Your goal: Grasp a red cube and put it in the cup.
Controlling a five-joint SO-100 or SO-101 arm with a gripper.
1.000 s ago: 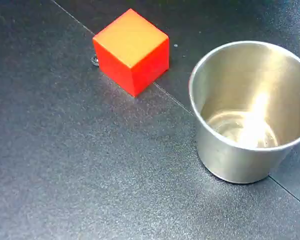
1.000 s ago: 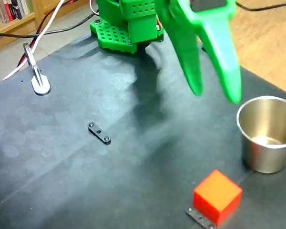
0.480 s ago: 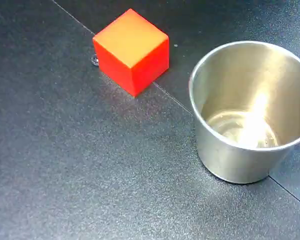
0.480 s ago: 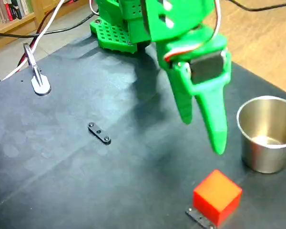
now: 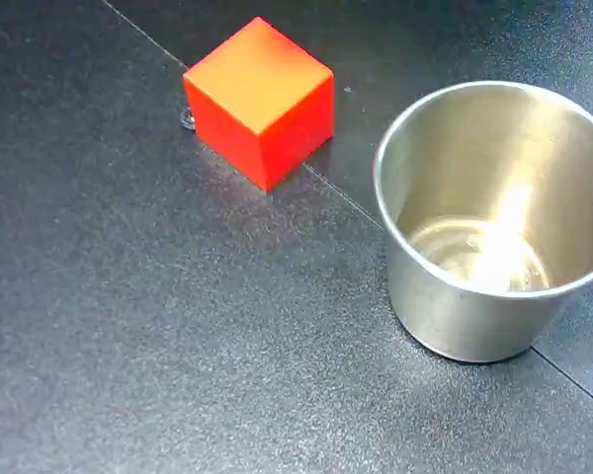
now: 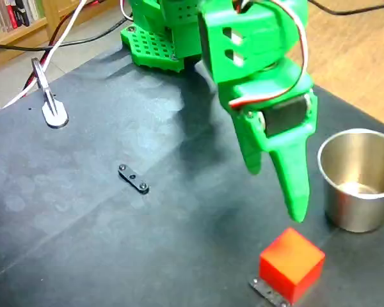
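On table, red cube (image 6: 292, 263) ungrasped, cup (image 6: 358, 181) empty at right; gripper (image 6: 276, 195) above cube, fingers apart w/ nothing held, so grasp & drop both left.

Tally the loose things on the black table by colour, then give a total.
Red: 1, the red cube
Silver: 1, the cup
Black: 2, small flat bars
Total: 4

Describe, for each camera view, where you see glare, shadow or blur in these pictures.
In a fixed view, close up, a bright glare patch sits on the cup's shiny inside and the red cube's top looks washed orange. In a fixed view from farther off, the gripper casts a soft shadow on the dark mat, and the picture is slightly soft overall.
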